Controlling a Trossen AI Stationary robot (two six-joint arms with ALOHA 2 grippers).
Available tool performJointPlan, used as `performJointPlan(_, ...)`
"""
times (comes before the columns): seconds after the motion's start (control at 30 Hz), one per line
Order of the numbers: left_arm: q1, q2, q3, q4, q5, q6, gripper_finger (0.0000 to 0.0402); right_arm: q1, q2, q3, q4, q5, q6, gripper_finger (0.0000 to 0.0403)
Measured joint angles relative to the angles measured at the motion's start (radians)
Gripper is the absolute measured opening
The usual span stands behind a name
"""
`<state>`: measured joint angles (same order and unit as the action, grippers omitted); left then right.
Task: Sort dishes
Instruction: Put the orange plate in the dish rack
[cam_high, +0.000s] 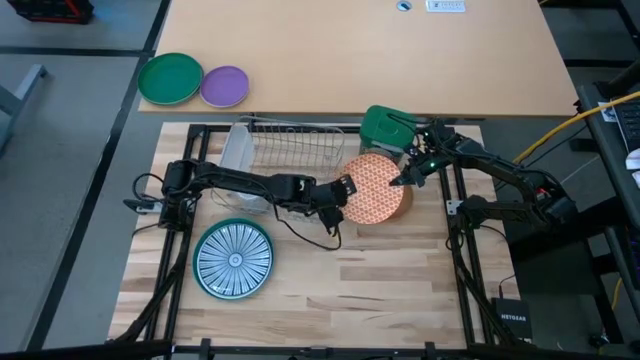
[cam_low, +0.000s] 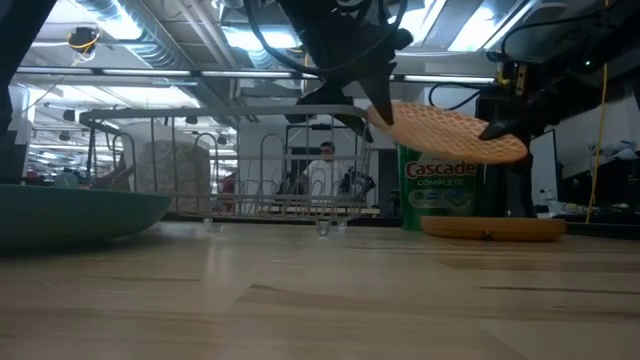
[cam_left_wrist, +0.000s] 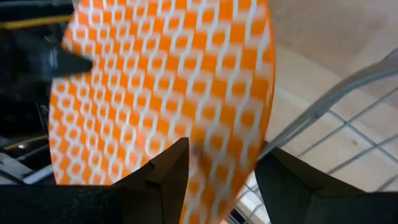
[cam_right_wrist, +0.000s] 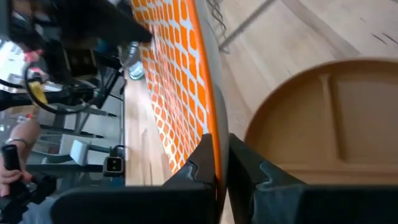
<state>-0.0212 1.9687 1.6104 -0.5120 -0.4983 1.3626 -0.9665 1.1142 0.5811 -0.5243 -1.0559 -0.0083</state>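
Your right gripper (cam_high: 400, 181) is clamped on the orange plate (cam_high: 375, 188) rim at its 2 o'clock; left gripper (cam_high: 345, 190) released at 9, jaws spread astride the edge. Brown plate (cam_low: 492, 228) directly beneath.

A pale wooden work table (cam_high: 300, 290) sits inside a black metal frame (cam_high: 455, 270), with a larger light-wood tabletop (cam_high: 360, 55) butted against its far edge. Grey floor (cam_high: 60, 150) shows to the side of both. Across the table the room is an open industrial hall: exposed ducting (cam_low: 130, 35) and bright ceiling lights (cam_low: 260, 40) overhead, shelving and equipment far back, and a person (cam_low: 325, 170) seated in the distance
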Motion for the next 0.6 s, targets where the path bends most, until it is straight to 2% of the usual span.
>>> performJointPlan(0.23,0.005,-0.022,0.001,-0.057,0.001,-0.093,0.0166,-0.001,0.001,-0.002,0.001,0.068,0.002,0.0017)
performJointPlan(0.6,0.086,-0.043,0.003,-0.104,0.001,-0.214,0.0166,-0.002,0.001,-0.002,-0.003,0.082,0.055,0.0017)
